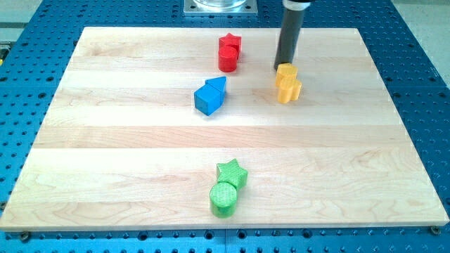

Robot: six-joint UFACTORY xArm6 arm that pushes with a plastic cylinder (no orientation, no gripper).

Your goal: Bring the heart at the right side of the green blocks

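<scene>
Yellow heart block (289, 90) lies just below my tip (280, 67) in the view, a little to the view's right of it, with a second yellow block (285, 72) of unclear shape touching its upper side and sitting right beside my tip; whether my tip actually touches that upper block I cannot tell. My arm ends in a plain dark rod, so it has no jaws to stand wide, narrow or closed on anything, and nothing is held. To the view's left of my tip, near the top of the wooden board (105, 140), a red star (230, 42) and a red cylinder (227, 58) sit touching each other. Lower and to the left of my tip, a blue cube (208, 99) and a blue triangular block (218, 85) sit together. Well apart from my tip, toward the view's bottom, the green star (232, 173) rests against the green cylinder (224, 198) just below it.
</scene>
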